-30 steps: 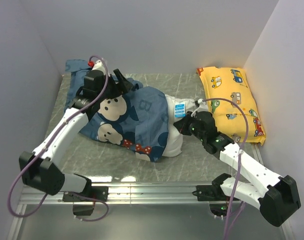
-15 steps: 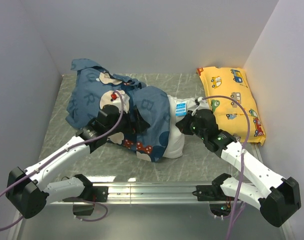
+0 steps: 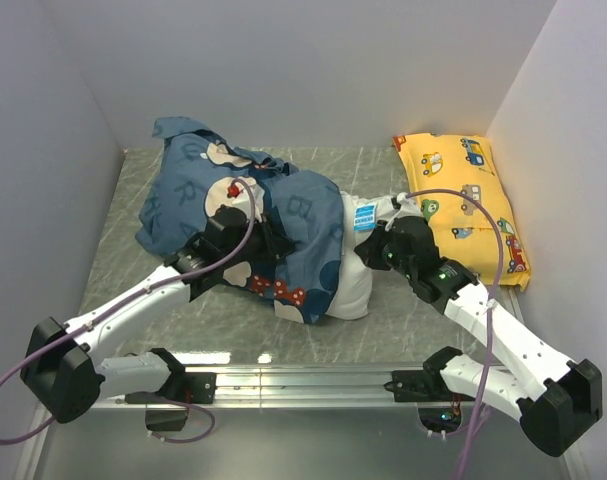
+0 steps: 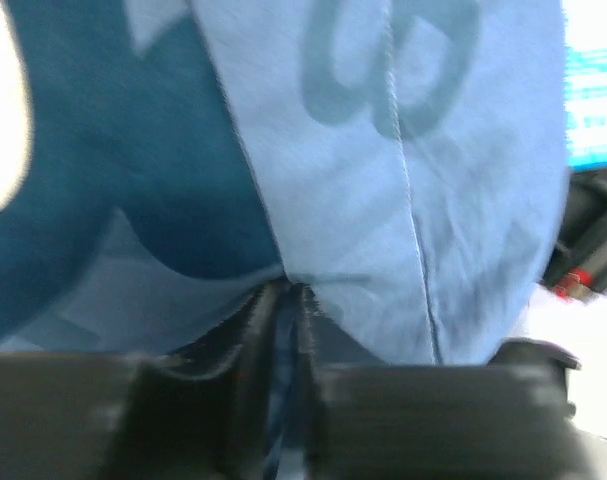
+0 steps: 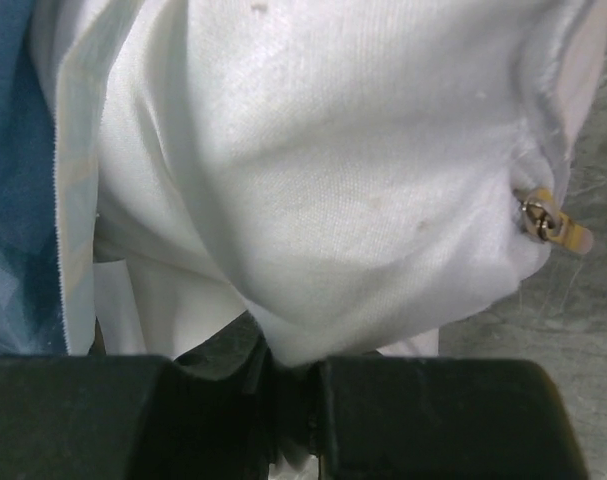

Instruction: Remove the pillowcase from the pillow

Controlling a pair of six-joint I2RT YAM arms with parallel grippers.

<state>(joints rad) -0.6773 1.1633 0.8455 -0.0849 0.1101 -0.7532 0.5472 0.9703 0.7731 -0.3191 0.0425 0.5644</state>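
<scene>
The pillowcase (image 3: 308,215) is seen bunched over the left and middle of the grey marbled table (image 3: 283,338). Its far end is heaped toward the back left corner. Its right part is drawn around the left portion of the pillow (image 3: 355,288). The pillow's white right end is left exposed, and a blue-and-white tag (image 3: 363,218) is shown at its far edge, just beside the hem of the pillowcase.

The left gripper (image 4: 283,302) is laid on top of the pillowcase near its middle. In the left wrist view its dark fingers (image 4: 251,335) are brought almost together, and a small fold of the blue fabric is pinched between them, with creases drawn toward the pinch.

The right gripper (image 5: 288,365) is set against the bare right end of the pillow. In the right wrist view its fingers (image 5: 328,385) are pressed close, and a tuck of the white pillow fabric is nipped between them. A small metal zipper pull (image 5: 541,218) is seen at the pillow's edge on the right of that view, above the table surface, and a strip of the pillowcase is visible along the left edge.

A yellow car-print pillow (image 3: 463,200) is laid along the right wall, near the right arm's wrist.
</scene>
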